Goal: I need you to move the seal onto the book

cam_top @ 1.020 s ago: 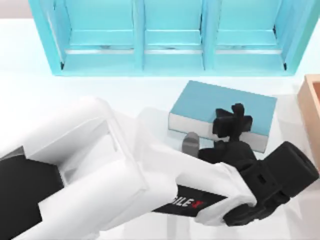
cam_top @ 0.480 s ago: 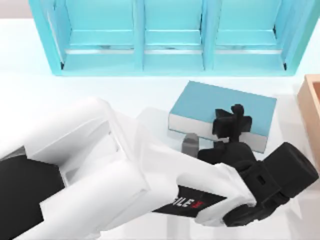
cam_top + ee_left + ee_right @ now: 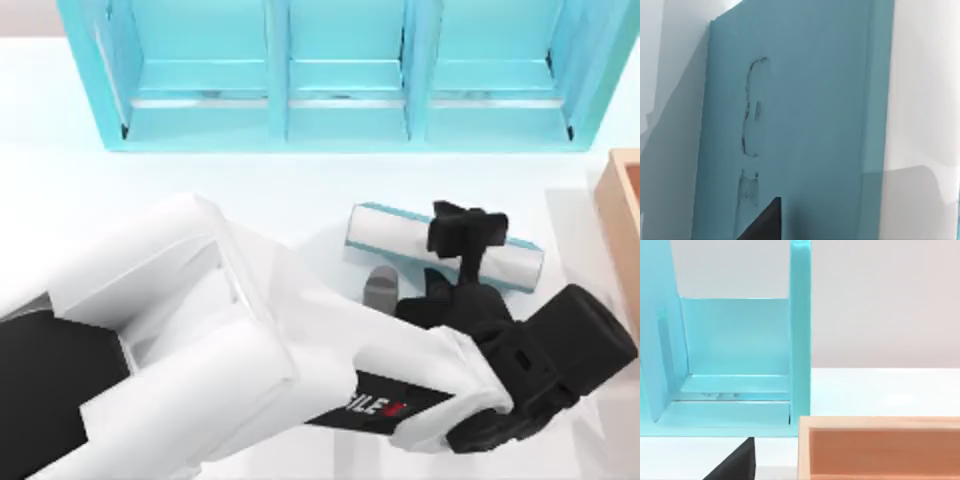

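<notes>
Our left gripper (image 3: 466, 238) has its jaws clamped across the book (image 3: 400, 232), which sits tilted on edge near the surface's right side (white pages facing up). A grey lump (image 3: 380, 284) beside it is half hidden by the arm, hard to identify.

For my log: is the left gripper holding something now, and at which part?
The left gripper appears to hold the book at its white page-edge side, tilted up.
</notes>
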Robot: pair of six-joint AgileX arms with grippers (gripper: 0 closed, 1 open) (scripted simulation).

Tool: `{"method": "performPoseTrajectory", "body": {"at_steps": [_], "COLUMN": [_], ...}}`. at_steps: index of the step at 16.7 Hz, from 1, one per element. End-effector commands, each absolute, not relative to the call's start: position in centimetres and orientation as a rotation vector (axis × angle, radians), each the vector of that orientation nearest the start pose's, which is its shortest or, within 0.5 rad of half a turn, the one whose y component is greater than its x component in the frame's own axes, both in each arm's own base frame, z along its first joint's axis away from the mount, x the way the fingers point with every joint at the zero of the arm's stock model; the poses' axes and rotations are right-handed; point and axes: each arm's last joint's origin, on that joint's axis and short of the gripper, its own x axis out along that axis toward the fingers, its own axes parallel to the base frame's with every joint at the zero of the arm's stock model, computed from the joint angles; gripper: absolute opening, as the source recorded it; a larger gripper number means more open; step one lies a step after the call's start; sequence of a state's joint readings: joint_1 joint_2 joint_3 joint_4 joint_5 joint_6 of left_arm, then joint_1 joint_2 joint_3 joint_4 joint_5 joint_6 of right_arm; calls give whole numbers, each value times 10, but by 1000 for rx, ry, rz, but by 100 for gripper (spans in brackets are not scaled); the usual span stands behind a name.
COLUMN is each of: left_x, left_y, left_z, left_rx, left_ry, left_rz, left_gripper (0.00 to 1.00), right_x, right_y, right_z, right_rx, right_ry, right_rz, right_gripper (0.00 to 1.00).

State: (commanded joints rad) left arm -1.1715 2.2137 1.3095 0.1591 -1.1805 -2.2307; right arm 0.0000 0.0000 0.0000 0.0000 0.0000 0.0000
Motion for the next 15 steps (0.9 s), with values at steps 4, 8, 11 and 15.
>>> {"method": "performPoseTrajectory", "body": {"at_steps": [4, 8, 11, 15], "left_x": [201, 201, 195, 170], "left_y": [-393, -393, -395, -402], "left_z": [101, 100, 99, 91], "left_rx": [-1530, -1526, -1529, -1535], "left_ry": [114, 115, 119, 130], "left_rz": [301, 302, 304, 325], "left_gripper": [100, 100, 100, 100], "right_x": [106, 106, 106, 106], "right_y": [-1, -1, -1, -1], "right_z": [160, 160, 160, 160], "right_rx": [0, 0, 0, 0], "right_ry": [0, 0, 0, 0], "right_rz": [0, 0, 0, 0], "right_gripper": [100, 100, 100, 100]}}
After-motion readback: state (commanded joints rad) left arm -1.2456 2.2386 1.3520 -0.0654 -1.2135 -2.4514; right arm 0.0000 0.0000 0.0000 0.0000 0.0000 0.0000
